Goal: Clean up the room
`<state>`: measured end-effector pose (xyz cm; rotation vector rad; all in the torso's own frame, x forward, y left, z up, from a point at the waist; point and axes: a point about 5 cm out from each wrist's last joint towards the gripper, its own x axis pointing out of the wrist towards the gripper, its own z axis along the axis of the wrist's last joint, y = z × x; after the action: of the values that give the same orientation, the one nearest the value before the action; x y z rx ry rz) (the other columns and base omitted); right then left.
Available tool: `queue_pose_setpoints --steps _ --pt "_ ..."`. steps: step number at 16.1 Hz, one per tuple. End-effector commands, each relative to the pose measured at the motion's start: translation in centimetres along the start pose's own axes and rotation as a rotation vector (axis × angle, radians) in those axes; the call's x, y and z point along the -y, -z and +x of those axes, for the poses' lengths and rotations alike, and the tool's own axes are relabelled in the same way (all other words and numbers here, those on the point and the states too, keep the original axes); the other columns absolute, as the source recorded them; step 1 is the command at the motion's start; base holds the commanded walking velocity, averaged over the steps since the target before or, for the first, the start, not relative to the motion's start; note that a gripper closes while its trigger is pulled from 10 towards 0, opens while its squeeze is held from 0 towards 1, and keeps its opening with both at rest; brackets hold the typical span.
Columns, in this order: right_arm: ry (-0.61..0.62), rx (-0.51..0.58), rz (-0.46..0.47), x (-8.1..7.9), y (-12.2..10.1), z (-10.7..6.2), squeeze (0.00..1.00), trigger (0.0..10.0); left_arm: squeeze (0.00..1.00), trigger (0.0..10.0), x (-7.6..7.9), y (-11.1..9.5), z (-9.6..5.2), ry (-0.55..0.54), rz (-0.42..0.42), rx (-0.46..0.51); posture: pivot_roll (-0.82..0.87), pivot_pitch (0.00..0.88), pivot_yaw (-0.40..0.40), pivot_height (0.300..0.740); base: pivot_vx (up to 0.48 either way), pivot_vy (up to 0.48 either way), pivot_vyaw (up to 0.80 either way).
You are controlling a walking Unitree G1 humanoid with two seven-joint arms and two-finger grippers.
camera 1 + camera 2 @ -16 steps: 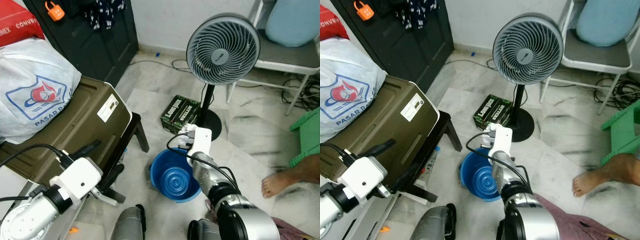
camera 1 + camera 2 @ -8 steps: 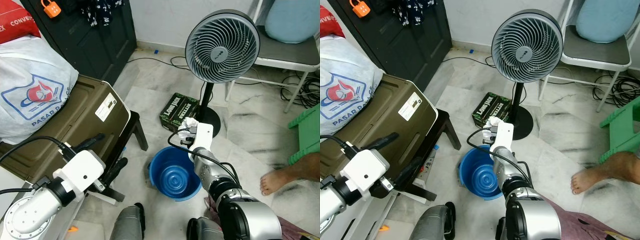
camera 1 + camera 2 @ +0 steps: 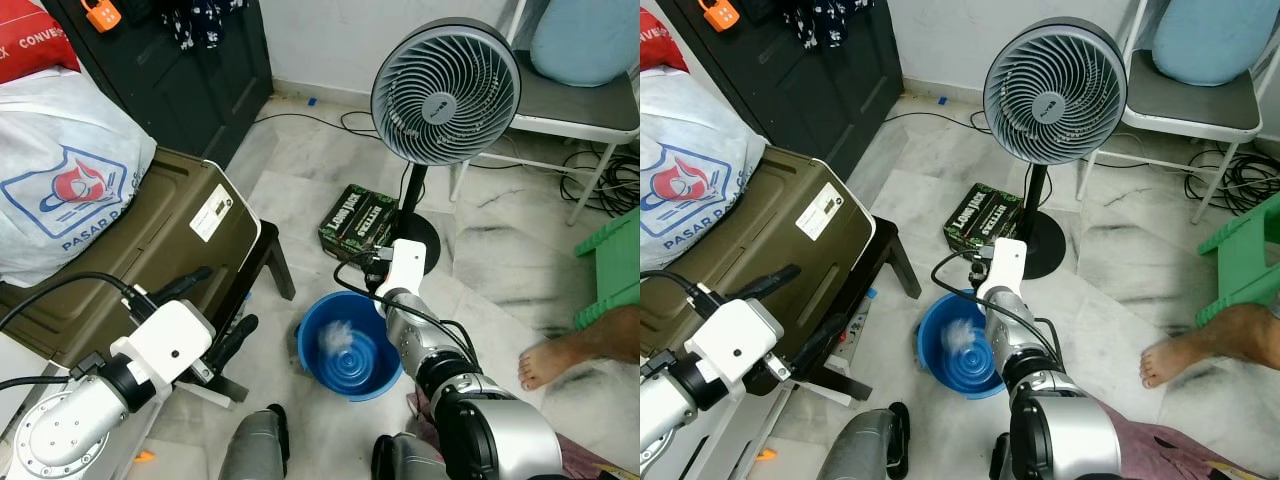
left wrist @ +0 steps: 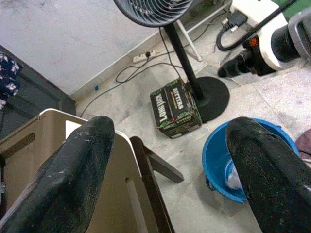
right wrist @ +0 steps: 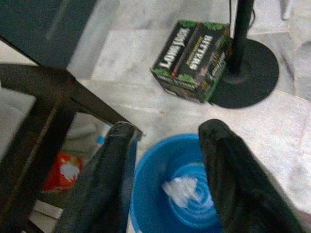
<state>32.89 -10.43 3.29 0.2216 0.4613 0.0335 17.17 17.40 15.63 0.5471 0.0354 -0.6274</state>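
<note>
One crumpled white tissue (image 5: 181,188) lies in blue bucket (image 3: 305,345), lower centre of head frames; we judge drop step done. Right gripper (image 5: 165,141) hangs above bucket, fingers spread, holding nothing. Left gripper (image 4: 170,145) at lower left, fingers wide apart, empty. Next, we think: lift right arm clear of standing fan (image 3: 446,85), seek more litter. Right wrist view shows red packet (image 5: 62,172) under dark stool; head views show person's bare foot (image 3: 548,362) at right edge.
</note>
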Motion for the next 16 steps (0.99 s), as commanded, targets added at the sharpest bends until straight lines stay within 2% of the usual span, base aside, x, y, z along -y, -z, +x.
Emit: queue_pose_setpoints --steps 1,3,5,6,8,10,12,13,16 --pt "-0.036 0.034 0.029 -0.4 -0.4 -0.1 1.0 10.0 0.0 10.0 0.1 0.3 -0.1 -0.007 -0.002 -0.022 0.3 0.209 0.079 0.74 0.0 0.0 0.0" --pt "-0.082 0.07 0.042 -0.5 -0.5 -0.5 1.0 10.0 0.0 10.0 0.2 0.3 0.1 -0.003 -0.003 -0.016 0.29 0.207 0.08 0.74 0.0 0.0 0.0" --pt "-0.116 0.109 0.014 -0.5 -0.4 -1.6 1.0 10.0 0.0 10.0 0.3 0.4 0.7 -0.009 -0.008 -0.001 0.25 0.193 0.069 0.74 0.0 0.0 0.0" --pt "-0.144 0.131 -0.004 -0.5 -0.4 -2.4 1.0 10.0 0.0 10.0 0.4 0.4 1.0 -0.012 -0.012 0.011 0.23 0.186 0.063 0.74 0.0 0.0 0.0" --pt "-0.227 0.19 -0.08 -0.3 -0.5 -5.5 1.0 10.0 0.0 10.0 0.4 0.4 2.4 -0.041 -0.034 0.05 0.17 0.158 0.049 0.74 0.0 0.0 0.0" --pt "-0.25 0.22 -0.132 0.9 -1.0 -7.8 1.0 10.0 0.0 10.0 0.4 0.4 3.9 -0.059 -0.053 0.083 0.11 0.127 0.043 0.74 0.0 0.0 0.0" --pt "-0.252 0.219 -0.16 1.8 -1.2 -8.8 1.0 10.0 0.0 10.0 0.4 0.4 5.0 -0.067 -0.058 0.103 0.08 0.11 0.042 0.74 0.0 0.0 0.0" --pt "-0.226 0.199 -0.181 3.1 -1.3 -10.1 1.0 10.0 0.0 10.0 0.5 0.4 6.1 -0.078 -0.071 0.125 0.05 0.087 0.043 0.74 0.0 0.0 0.0" --pt "-0.18 0.179 -0.236 4.9 -1.4 -11.6 1.0 10.0 0.0 10.0 0.5 0.4 8.1 -0.093 -0.077 0.16 0.0 0.043 0.042 0.74 0.0 0.0 0.0"
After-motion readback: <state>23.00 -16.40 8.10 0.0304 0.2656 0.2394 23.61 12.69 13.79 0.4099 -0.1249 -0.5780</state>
